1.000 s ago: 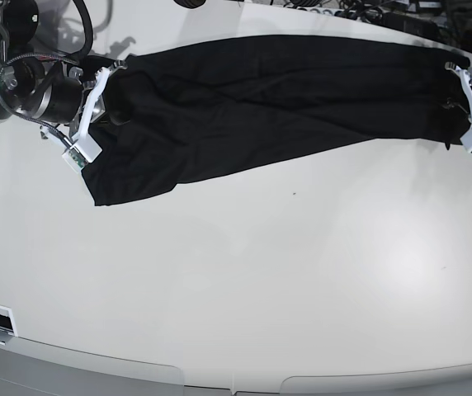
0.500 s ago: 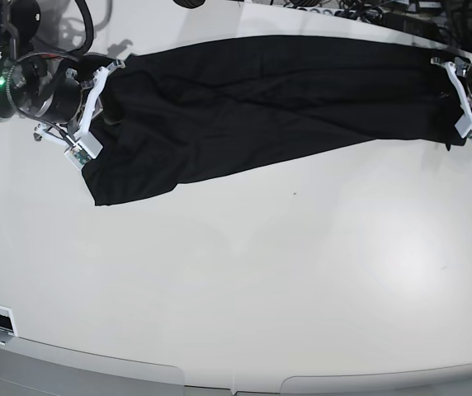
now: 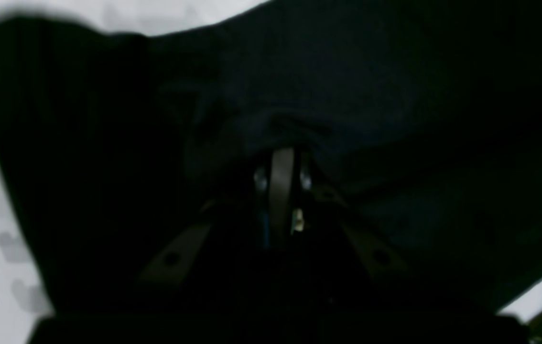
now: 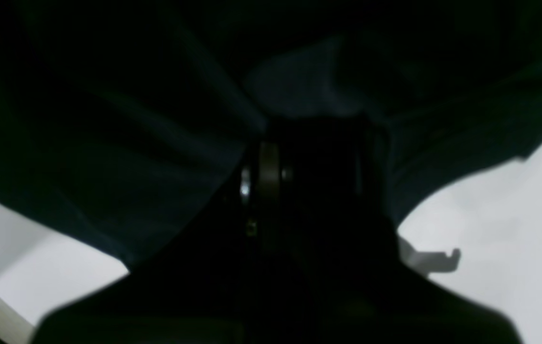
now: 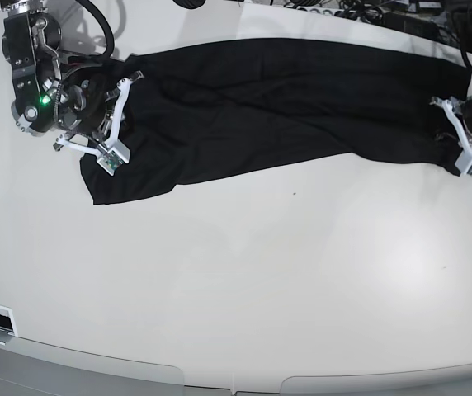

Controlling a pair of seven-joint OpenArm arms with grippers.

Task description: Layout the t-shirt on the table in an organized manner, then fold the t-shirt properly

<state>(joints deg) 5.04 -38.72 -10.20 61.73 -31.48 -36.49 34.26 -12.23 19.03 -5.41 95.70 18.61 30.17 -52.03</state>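
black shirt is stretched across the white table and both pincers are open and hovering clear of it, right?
Not quite. The shirt does stretch across the table, but the left pincer and right pincer are each shut on its cloth, as the wrist views show.

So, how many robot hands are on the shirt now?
2. The right hand is shut on the shirt at its left end in the base view; the left hand is shut on its right end.

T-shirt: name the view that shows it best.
Base view: the whole t-shirt lies stretched across the table between both grippers. The left wrist view and right wrist view show only dark, blurred folds close to the shut jaws.
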